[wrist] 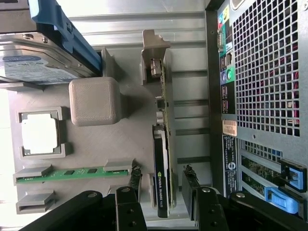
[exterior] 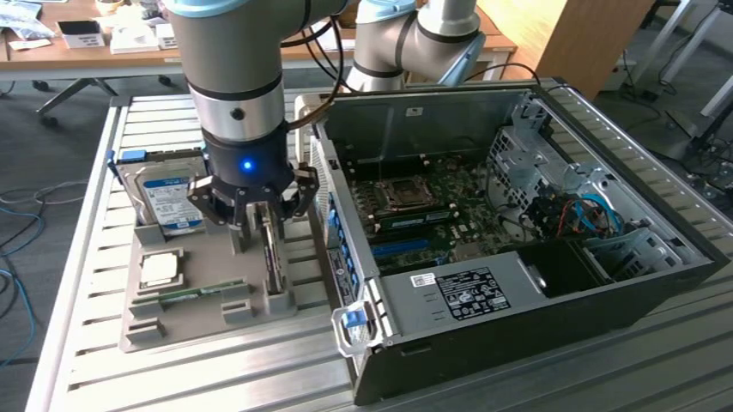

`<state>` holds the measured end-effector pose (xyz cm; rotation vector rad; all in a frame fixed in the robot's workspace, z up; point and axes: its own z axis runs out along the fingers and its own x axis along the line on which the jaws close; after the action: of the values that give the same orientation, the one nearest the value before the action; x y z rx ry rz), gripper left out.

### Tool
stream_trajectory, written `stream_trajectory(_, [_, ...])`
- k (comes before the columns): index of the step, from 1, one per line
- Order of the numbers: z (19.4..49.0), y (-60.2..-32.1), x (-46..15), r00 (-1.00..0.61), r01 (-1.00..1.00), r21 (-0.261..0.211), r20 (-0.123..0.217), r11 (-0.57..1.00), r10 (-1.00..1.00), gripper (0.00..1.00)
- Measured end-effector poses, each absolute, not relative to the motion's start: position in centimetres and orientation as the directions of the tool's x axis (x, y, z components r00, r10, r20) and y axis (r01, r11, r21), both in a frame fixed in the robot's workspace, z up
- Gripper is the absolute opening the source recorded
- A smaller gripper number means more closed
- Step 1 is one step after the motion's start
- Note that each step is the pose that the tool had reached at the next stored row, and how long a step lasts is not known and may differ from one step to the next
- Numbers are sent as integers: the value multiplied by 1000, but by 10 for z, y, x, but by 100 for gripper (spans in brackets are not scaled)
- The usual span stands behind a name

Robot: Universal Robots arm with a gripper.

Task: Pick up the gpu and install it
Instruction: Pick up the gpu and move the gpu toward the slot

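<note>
On the table, the gripper is straddling the gpu, jaws part open; you are facing a stiff, fragile-looking card (clamp its faces).

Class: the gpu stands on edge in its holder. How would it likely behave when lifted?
Probably stiff: the gpu is a flat board with a metal bracket. Likely fragile: bare circuitry shows along its edge. Thin and on edge, it may tip once clear of the holder.

One grey tray carries four parts: one gpu, one hard drive, one processor chip and one green memory stick. There is one open computer case.
</note>
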<state>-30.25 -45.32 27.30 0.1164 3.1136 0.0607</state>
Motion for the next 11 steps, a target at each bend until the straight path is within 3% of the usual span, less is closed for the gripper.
stream_trajectory(11, [270,-453,-303,-997,74,40,-24,996,75,47])
